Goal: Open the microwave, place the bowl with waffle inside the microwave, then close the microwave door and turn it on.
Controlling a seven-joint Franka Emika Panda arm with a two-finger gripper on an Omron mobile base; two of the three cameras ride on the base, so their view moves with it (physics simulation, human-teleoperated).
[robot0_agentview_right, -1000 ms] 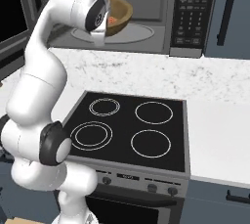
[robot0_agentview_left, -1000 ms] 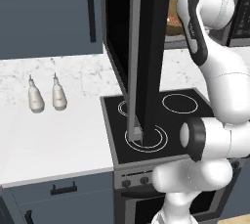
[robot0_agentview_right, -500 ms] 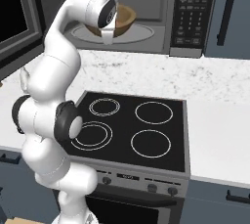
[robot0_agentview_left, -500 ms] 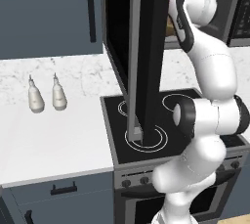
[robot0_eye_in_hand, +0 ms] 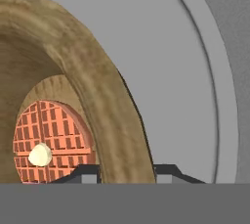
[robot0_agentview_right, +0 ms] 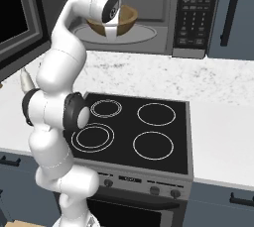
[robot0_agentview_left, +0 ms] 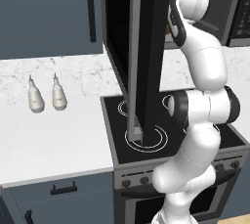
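The microwave stands open, with its grey cavity and round turntable showing and its button panel on the right. The microwave door is swung out toward me, edge-on in the left base view, and at the far left in the right base view. My gripper is shut on the near rim of the tan wooden bowl, which hangs just above the turntable inside the cavity. In the hand view the bowl holds a red-brown waffle, with the turntable behind it and my gripper clamping the rim.
Below the microwave lies the black stovetop with its burner rings. Two small bottles stand on the white marble counter to the left. A blue-grey cabinet with a dark handle is to the right of the microwave.
The arm has straightened upward and reached forward, holding the bowl inside the microwave cavity over the turntable. The door has not moved.
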